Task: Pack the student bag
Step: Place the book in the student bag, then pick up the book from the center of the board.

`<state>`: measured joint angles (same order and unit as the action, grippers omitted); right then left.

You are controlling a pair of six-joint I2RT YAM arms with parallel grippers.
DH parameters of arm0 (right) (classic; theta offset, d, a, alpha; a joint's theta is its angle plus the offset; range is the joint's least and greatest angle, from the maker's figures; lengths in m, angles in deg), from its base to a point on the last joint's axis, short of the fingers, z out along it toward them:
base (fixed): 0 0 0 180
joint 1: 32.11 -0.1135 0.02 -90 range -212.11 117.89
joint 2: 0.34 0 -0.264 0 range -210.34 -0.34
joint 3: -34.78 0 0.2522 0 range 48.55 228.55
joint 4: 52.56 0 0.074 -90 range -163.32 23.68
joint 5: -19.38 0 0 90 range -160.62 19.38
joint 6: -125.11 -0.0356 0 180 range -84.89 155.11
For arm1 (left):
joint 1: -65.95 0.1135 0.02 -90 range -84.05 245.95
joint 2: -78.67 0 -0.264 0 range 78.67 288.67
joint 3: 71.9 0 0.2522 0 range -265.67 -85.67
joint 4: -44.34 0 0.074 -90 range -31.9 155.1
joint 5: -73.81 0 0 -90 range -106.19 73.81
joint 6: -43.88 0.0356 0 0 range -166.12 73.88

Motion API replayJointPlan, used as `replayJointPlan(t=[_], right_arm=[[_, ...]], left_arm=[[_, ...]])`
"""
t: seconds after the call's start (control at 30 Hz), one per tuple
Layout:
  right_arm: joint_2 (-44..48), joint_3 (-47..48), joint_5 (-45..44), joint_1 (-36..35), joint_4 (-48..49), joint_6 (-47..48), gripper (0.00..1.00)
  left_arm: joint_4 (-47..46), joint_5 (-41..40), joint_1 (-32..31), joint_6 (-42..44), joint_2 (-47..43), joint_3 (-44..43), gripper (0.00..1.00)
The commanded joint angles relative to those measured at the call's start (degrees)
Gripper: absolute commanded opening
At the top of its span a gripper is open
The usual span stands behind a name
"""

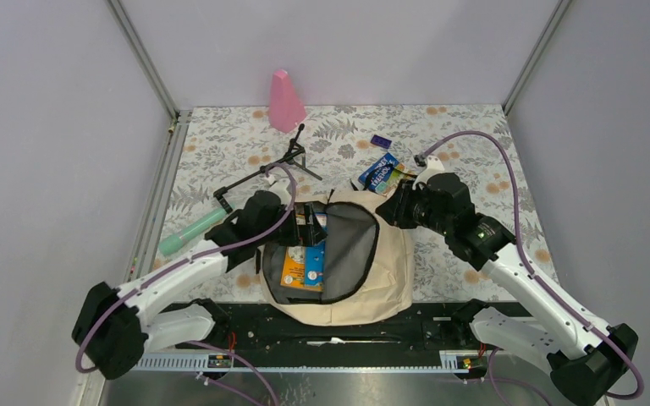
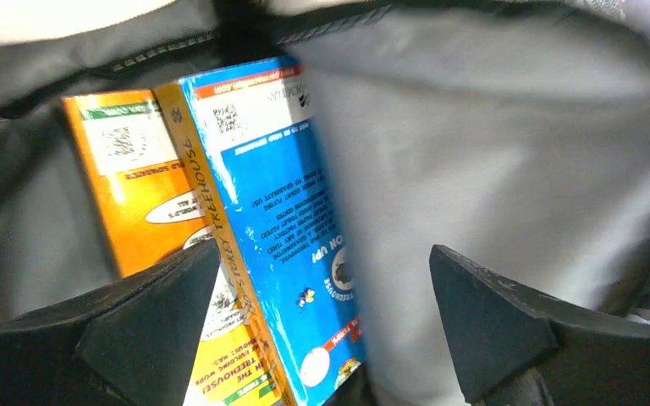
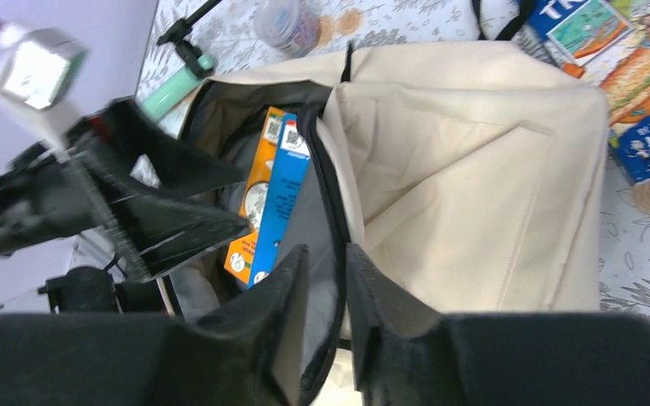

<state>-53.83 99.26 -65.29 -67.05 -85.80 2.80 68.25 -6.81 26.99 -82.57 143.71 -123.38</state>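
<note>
The cream student bag [image 1: 389,271] lies open near the front edge, its grey-lined flap folded back. An orange book [image 2: 135,194] and a blue book [image 2: 279,194] stand side by side inside it. My left gripper [image 2: 326,279] hangs over the bag's mouth, open wide, with the books and grey lining showing between its fingers. It holds nothing. My right gripper [image 3: 327,271] is at the bag's upper right rim [image 1: 387,211]. Its fingers stand a little apart, and the black zipper edge [image 3: 330,211] runs loosely between them.
A pink cone [image 1: 285,100] stands at the back. A black tripod [image 1: 283,161] and a green cylinder [image 1: 190,231] lie left of the bag. More books [image 1: 381,173] and a small purple thing [image 1: 380,141] lie behind the bag on the right.
</note>
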Motion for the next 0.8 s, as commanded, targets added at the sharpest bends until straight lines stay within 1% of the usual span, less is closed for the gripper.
replayJointPlan(t=[0.0,0.07,0.1,0.2,0.23,0.3,0.37,0.4,0.43,0.5,0.57,0.63,0.7,0.77], right_arm=[[1.15,-0.57,-5.0,-0.22,0.65,1.25,0.36],[1.32,-0.79,-6.7,-0.21,-0.01,1.42,0.49],[1.53,-0.67,-7.74,-0.16,-0.42,1.6,0.57],[2.29,-0.62,-11.71,-0.13,-2.01,2.95,0.76],[2.34,-0.41,-13.37,-0.01,-2.83,3.75,0.8],[1.62,0.11,-16.41,0.67,-4.52,6.0,0.85],[0.22,0.16,-16.5,3.41,-5.44,7.11,0.86],[-0.56,-0.16,-14.09,5.92,-5.53,7.29,0.86],[-1.4,-0.57,-11.46,9.34,-5.44,7.16,0.85],[-3.22,-2.12,-7.11,15.78,-4.08,7.35,0.78],[-5.45,-3.36,-6.8,19.88,-2.34,8.84,0.78],[-8.91,-3.51,-4.7,25.16,-1.04,9.17,0.78],[-13.24,-3.18,-0.97,29.68,0.54,8.88,0.73],[-17.31,-2.92,0.47,33.21,2.99,8.85,0.69]], left_arm=[[6.98,-7.01,0.07,4.88,-8.83,-3.54,0.99],[9.4,-8.6,0.13,5.71,-12.04,-4.52,0.99],[10.39,-9.09,0.24,6.03,-13.37,-5.19,0.99],[12.48,-8.44,1.8,7.17,-16.62,-6.67,0.99],[13.09,-7.53,2.85,7.44,-17.22,-7.2,0.99],[14.47,-5.61,5.11,8.23,-18.09,-7.98,0.99],[15.53,-3.95,7.56,9.44,-18.51,-8.7,0.99],[16.06,-2.9,8.99,10.3,-18.74,-9.02,0.99],[16.39,-1.29,10.44,11.4,-18.9,-9.3,0.99],[17.24,1.2,13.48,13.29,-18.83,-9.76,0.99],[18.7,2.73,15.41,15.15,-18.41,-10.3,0.99],[20.17,3.64,17.04,16.53,-17.99,-10.53,0.99],[20.63,4.55,18.35,17.32,-18.0,-10.11,0.99],[20.13,5.43,19.18,17.06,-18.22,-9.13,0.99]])
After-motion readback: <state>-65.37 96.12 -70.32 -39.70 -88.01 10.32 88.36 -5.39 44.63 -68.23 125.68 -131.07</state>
